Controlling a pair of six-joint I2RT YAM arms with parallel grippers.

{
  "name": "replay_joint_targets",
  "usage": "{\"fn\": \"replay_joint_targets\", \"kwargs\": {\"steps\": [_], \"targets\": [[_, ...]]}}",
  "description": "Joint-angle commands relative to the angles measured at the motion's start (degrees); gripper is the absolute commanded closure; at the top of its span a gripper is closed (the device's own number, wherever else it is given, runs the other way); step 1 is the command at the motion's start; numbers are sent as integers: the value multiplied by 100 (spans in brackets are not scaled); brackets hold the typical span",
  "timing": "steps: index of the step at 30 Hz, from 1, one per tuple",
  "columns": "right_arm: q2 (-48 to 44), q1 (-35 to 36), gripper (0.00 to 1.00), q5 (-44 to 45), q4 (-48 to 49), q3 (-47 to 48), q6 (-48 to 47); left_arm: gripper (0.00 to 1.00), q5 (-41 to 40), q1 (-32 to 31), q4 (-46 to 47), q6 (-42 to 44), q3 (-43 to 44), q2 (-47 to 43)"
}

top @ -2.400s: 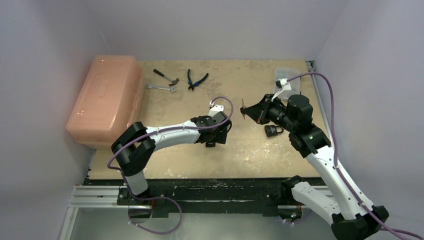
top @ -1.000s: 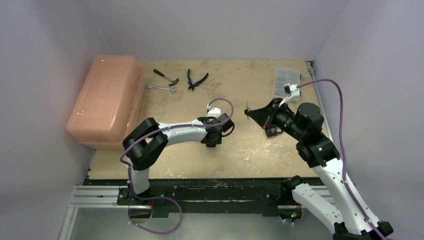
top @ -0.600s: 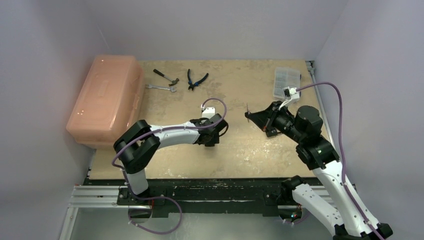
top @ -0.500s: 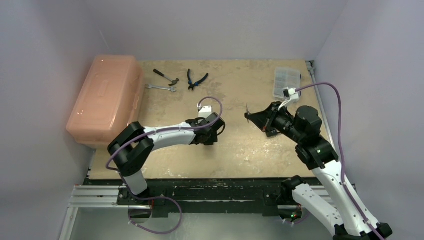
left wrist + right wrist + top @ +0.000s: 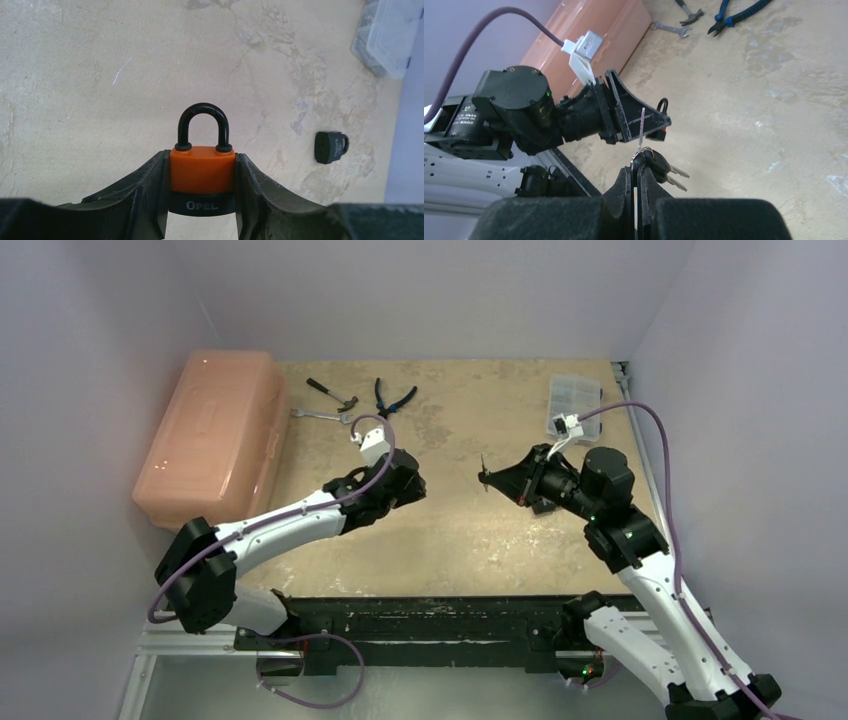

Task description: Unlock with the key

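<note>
Left wrist view: left tool (image 5: pixel 201 156) clamps orange padlock (image 5: pixel 202 172); black padlock (image 5: pixel 331 146) on desk (image 5: pixel 100 75), hidden overhead. Right tool (image 5: pixel 635 172) pinches key bunch (image 5: pixel 659 165).

Overhead camera looking down from behind, wrist cameras close — all share tabletop (image 5: pixel 460 530)

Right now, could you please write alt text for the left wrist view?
The left gripper clamps an orange padlock, black shackle closed and pointing away, above a beige table. A small black padlock lies farther right.
</note>
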Motion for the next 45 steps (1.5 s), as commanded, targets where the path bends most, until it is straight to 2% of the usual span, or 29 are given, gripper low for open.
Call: {"fn": "replay_joint_targets", "kwargs": {"steps": [1, 9, 14, 19, 22, 26, 45], "targets": [[182, 25, 100, -551, 309, -84, 151, 100, 29, 231, 297, -498, -33, -439], [366, 217, 100, -458, 533, -243, 457, 100, 1770, 1063, 651, -756, -79, -396], [580, 500, 100, -367, 724, -364, 657, 100, 2383, 1318, 996, -1138, -240, -367], [723, 1318, 100, 208, 909, -470, 1037, 100, 2245, 1322, 843, -1391, -228, -353], [891, 1537, 100, 235, 1107, -606, 1346, 100, 2223, 1317, 928, -1447, -278, -387], [1215, 1578, 100, 173, 1416, -748, 1472, 100, 2089, 1333, 1086, -1370, -328, -453], [2963, 1580, 100, -299, 1941, -185, 1301, 100, 2098, 1330, 2051, -1305, -932, -520]]}}
